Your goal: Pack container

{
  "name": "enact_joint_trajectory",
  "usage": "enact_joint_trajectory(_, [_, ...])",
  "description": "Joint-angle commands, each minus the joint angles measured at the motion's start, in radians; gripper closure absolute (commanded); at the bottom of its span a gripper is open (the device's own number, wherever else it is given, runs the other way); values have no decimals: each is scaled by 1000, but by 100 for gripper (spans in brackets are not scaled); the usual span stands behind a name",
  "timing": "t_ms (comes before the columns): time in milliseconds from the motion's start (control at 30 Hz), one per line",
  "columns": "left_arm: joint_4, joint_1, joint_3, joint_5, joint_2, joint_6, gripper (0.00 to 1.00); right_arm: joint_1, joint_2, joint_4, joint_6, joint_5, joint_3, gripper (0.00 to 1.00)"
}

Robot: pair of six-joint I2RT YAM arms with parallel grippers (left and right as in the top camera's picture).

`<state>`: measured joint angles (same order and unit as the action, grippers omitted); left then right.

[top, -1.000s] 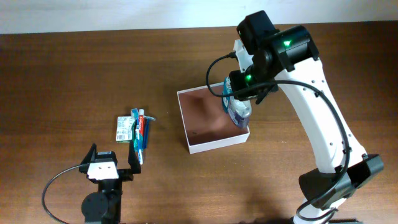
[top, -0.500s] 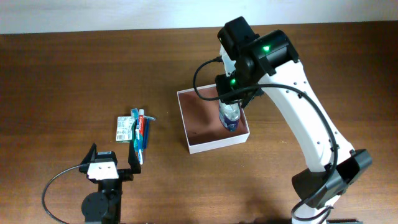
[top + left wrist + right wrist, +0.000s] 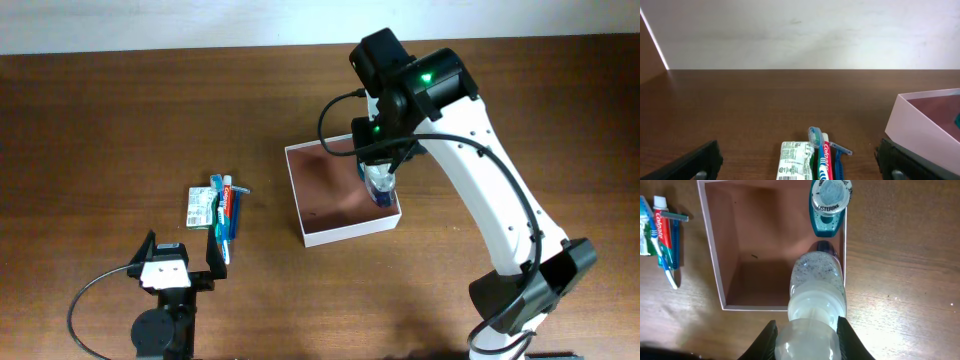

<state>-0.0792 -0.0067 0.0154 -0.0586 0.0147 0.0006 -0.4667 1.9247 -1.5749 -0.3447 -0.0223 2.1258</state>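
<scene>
The container [image 3: 325,195] is a square shallow box with white walls and a reddish-brown inside, at the table's middle. My right gripper [image 3: 381,165] is over its right side, shut on a clear speckled bottle [image 3: 381,189]. In the right wrist view the jaws [image 3: 807,337] grip this bottle [image 3: 818,287] at its pale cap, its dark base pointing into the container [image 3: 765,240] beside the right wall. A teal mouthwash bottle [image 3: 829,205] stands in the box against that wall. My left gripper [image 3: 180,262] is open and empty at the front left.
A green-white packet [image 3: 201,207], a toothpaste tube [image 3: 227,210], a toothbrush and a blue razor lie together left of the container. In the left wrist view they lie [image 3: 815,157] between the open fingers [image 3: 800,170], with the container's wall [image 3: 920,127] at the right.
My right gripper has carried the clear bottle left from above the container's right rim to over its inside, then shifted slightly right. The left arm has not moved.
</scene>
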Motion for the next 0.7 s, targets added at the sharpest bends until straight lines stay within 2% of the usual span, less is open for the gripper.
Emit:
enact_joint_trajectory(0, [1, 4, -6, 11, -8, 15, 0, -5, -3, 18, -39, 20, -52, 79])
enact_joint_trajectory(200, [1, 4, -6, 11, -8, 15, 0, -5, -3, 102, -35, 20, -163, 79])
enact_joint_trajectory(667, [1, 4, -6, 11, -8, 15, 0, -5, -3, 153, -30, 84, -164, 79])
